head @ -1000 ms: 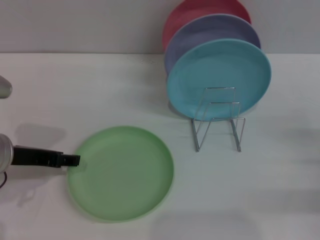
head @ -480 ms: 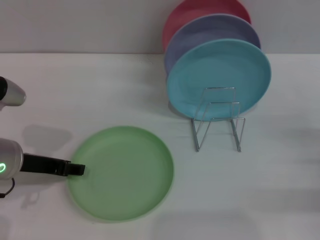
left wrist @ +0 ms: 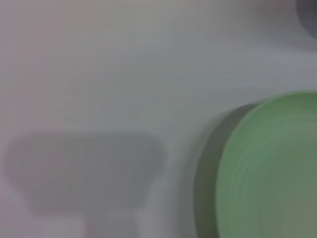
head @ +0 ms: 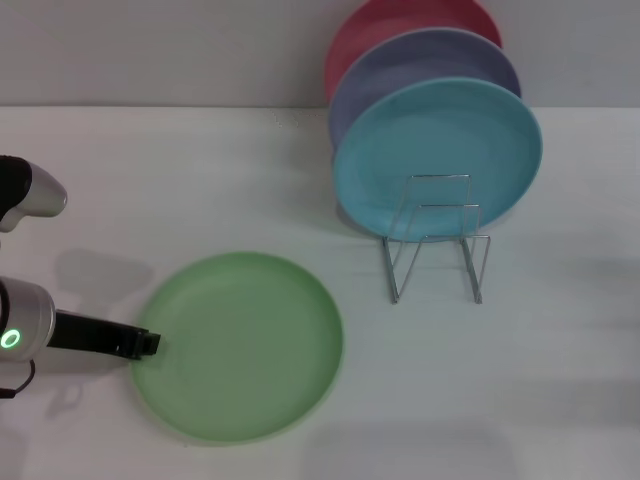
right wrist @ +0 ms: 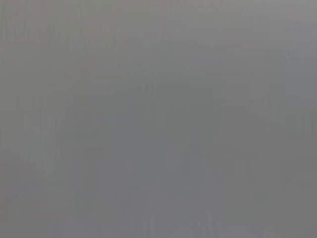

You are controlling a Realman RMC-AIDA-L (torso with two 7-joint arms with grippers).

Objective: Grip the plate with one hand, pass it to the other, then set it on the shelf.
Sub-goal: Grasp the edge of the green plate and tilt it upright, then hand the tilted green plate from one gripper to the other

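The light green plate (head: 240, 345) lies on the white table at the front left; its rim also shows in the left wrist view (left wrist: 272, 168), with a wide shadow beside it. My left gripper (head: 148, 344) reaches in from the left at table height, its black jaws closing on the plate's left rim. The silver wire shelf (head: 437, 240) stands to the plate's right, farther back; its front loops hold nothing. My right gripper is out of view, and the right wrist view shows only flat grey.
A turquoise plate (head: 440, 150), a lavender plate (head: 420, 60) and a red plate (head: 380, 25) stand upright in a row at the back of the shelf, by the grey wall. White tabletop (head: 200, 180) lies between the plate and the wall.
My left gripper lowered slightly at the plate's rim and began closing its jaws. The green plate shifted slightly left.
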